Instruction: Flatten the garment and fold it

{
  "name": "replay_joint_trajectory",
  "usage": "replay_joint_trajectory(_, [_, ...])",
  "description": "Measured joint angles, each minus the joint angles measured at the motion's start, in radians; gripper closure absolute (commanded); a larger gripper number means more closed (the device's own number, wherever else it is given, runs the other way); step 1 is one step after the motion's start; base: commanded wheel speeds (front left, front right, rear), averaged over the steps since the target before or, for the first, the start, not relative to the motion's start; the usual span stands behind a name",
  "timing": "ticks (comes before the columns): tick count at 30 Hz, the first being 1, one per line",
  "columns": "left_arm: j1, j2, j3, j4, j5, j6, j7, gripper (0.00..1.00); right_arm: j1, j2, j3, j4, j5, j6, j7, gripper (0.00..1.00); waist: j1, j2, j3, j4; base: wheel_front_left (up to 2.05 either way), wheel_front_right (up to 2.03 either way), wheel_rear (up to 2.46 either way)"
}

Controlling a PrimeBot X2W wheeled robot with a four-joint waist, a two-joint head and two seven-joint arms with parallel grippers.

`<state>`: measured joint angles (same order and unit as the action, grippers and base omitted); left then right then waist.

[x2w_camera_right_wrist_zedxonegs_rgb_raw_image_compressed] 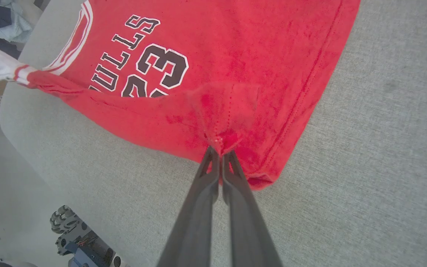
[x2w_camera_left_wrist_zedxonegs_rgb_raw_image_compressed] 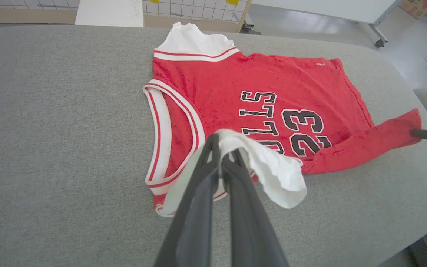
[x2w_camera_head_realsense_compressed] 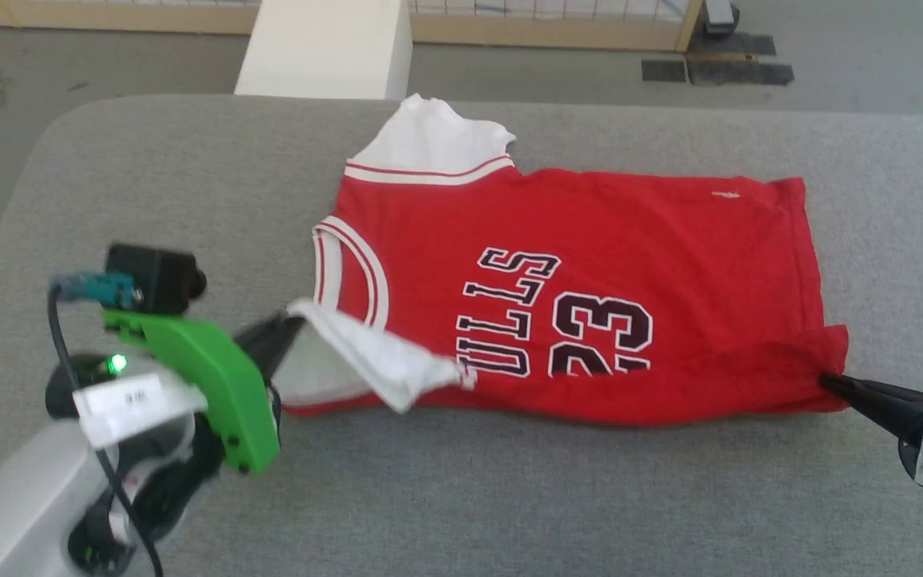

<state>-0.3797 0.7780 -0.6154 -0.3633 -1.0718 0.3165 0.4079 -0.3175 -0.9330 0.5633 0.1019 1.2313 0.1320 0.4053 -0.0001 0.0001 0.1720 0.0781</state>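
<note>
The red shirt [x2w_camera_head_realsense_compressed: 590, 232] lies on the grey table [x2w_camera_head_realsense_compressed: 509, 497], mid pic in the head view. Neck is to the left, bottom hem to the right. The "23" & letters face up.

L arm comes in from the lower left & points up & right. The left gripper [x2w_camera_head_realsense_compressed: 295, 324] is pinched tight on the near white sleeve [x2w_camera_head_realsense_compressed: 373, 365] & holds it up off the table. The sleeve droops down past the tips.

R arm comes in from the right edge, low, fingers pointing left. The right gripper [x2w_camera_head_realsense_compressed: 828, 382] is pinched tight on the shirt's near bottom corner. In the right wrist view the red cloth bunches up at the tips.

Betw. the 2 grippers the near edge of the shirt is held up & hides the bottom of the letters.

The far sleeve [x2w_camera_head_realsense_compressed: 429, 140] lies flat at the top, near a white block [x2w_camera_head_realsense_compressed: 325, 48].
</note>
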Motion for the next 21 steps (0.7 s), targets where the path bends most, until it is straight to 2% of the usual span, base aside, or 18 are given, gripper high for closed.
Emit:
replay_joint_trajectory(5, [-0.090, -0.030, -0.008, 0.082, 0.060, 0.000, -0.013, 1.00, 0.009, 0.043, -0.043, 0.004, -0.054, 0.000, 0.042, 1.00, 0.0000, 0.0000, 0.036, -0.016, 0.00, 0.00, 0.00])
replay_joint_trajectory(15, [-0.206, -0.074, -0.100, 0.303, 0.156, -0.069, 0.030, 1.00, 0.001, 0.159, -0.132, 0.020, -0.209, 0.000, 0.132, 1.00, 0.0000, 0.0000, 0.110, -0.041, 0.00, 0.00, 0.00])
replay_joint_trajectory(21, [-0.270, -0.112, -0.119, 0.422, 0.182, -0.103, 0.016, 1.00, -0.017, 0.242, -0.230, 0.056, -0.316, 0.000, 0.159, 1.00, 0.0001, 0.0000, 0.156, -0.050, 0.00, 0.00, 0.00])
